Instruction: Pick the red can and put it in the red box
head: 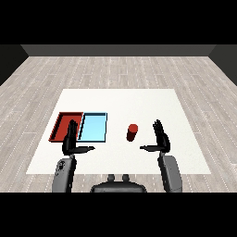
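In the head view, the small upright red cylindrical can (132,132) stands on the flat white rectangular counter (120,99), right of the middle, apart from everything else and held by nothing. The robot's black right hand (160,139) is raised just to the right of the can with its fingers straight and spread and the thumb pointing toward the can, so it is wide and empty; a clear gap lies between thumb and can. The black left hand (71,141) is likewise wide with straight fingers, holding nothing, and it hangs over the near edge of the shallow red rectangular tray (59,125), which lies at the counter's left side, touching the shallow light blue rectangular tray (93,128) beside it. The can has not yet been picked up, and the light blue tray lies between it and the red one. The likely trouble from here, as I judge it, is that the thumb or fingers strike the can sideways before they curl round it, tipping the narrow can over or rolling it away. A second risk is setting it down short, in the light blue tray, since that tray comes first on the way across. The left hand over the red tray could also block the drop. The counter is plain and white, standing on a pale grey wood-plank floor (120,69) with a dark wall behind.
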`<state>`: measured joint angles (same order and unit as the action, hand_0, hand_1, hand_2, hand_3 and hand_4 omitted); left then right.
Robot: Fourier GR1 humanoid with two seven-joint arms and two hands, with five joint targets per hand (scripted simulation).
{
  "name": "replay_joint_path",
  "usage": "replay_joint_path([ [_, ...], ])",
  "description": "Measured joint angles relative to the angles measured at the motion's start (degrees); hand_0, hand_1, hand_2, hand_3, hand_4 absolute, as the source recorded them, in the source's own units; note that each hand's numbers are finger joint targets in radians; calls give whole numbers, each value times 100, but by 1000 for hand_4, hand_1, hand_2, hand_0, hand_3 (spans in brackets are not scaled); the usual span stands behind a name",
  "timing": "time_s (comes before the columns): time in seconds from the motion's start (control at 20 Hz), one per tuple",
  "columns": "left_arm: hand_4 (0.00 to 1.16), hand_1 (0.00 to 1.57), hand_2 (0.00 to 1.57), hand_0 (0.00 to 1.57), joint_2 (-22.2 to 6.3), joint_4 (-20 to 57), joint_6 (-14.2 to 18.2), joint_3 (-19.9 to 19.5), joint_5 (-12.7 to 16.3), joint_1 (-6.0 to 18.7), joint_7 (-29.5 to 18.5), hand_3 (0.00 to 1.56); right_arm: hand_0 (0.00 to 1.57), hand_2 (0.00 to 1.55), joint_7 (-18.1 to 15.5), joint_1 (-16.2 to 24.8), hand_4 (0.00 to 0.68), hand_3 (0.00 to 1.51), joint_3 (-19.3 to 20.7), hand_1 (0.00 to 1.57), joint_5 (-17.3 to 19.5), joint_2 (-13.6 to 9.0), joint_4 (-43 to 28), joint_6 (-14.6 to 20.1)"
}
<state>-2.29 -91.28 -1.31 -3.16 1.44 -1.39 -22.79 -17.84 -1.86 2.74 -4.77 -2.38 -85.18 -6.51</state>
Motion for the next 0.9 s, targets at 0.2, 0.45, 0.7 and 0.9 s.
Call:
replay_joint_path([
  [0.2,0,0,0,0,-75,78,-71,-86,67,80,-23,0,0,0,-22,-114,0,0,-19,0,-29,19,149,63],
  [0.45,0,0,0,0,5,-84,27,-11,54,56,157,0,0,0,-26,-415,0,0,7,0,-99,71,517,72],
  [0.7,0,0,0,0,-8,78,36,-82,125,252,181,0,0,0,-17,-893,0,0,105,0,-207,110,1080,119],
  [0.9,0,0,0,0,-52,101,-93,-114,220,160,84,0,0,0,-242,-1081,0,0,76,0,-282,188,1572,191],
])
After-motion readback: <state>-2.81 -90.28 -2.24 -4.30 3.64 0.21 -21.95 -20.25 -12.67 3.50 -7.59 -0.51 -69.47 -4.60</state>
